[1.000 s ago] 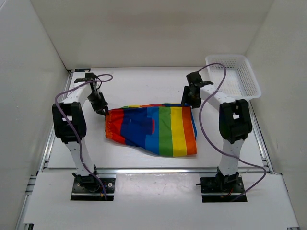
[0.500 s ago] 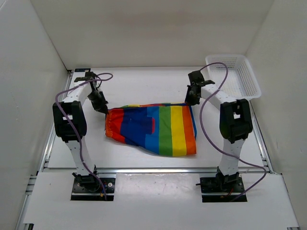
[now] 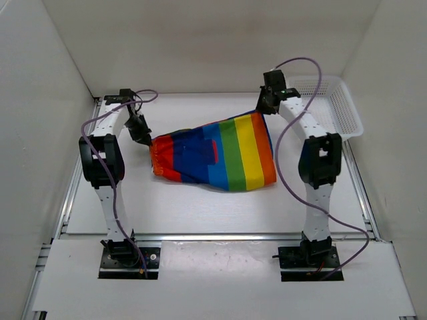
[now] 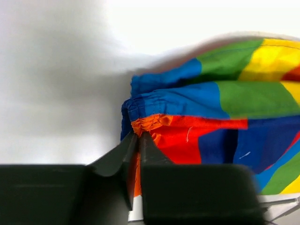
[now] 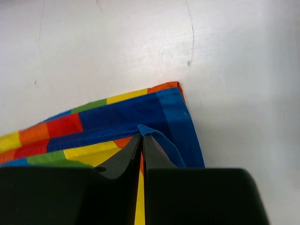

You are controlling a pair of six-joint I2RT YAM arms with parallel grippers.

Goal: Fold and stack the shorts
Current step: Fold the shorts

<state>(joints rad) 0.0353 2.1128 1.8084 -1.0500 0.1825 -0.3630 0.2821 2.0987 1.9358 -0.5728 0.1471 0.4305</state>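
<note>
A white desk [image 3: 200,207] enclosed by plain white walls, seen from above, with a white mesh basket [image 3: 337,107] at its far right corner. The rainbow-striped shorts [image 3: 220,157] are spread left of the basket, around the desk's middle. Their far edge is lifted while the near edge appears to rest on the surface.

The right end effector [image 3: 261,110] is just left of the basket, its fingers pressed together on the blue hem corner [image 5: 161,124] of the shorts – the highest point of the cloth. The left end effector [image 3: 148,141], well left of the basket, is clamped on the gathered waistband [image 4: 154,123] at the orange and red stripe.

The shorts' long axis runs straight between the two grips, waistband at the end away from the basket and leg hems at the end towards it. From both end effectors the cloth falls down and towards the arm bases. Each arm has its own end, so a fold probably means bringing this held edge over to the near one – evenly, or the stripes will skew.
</note>
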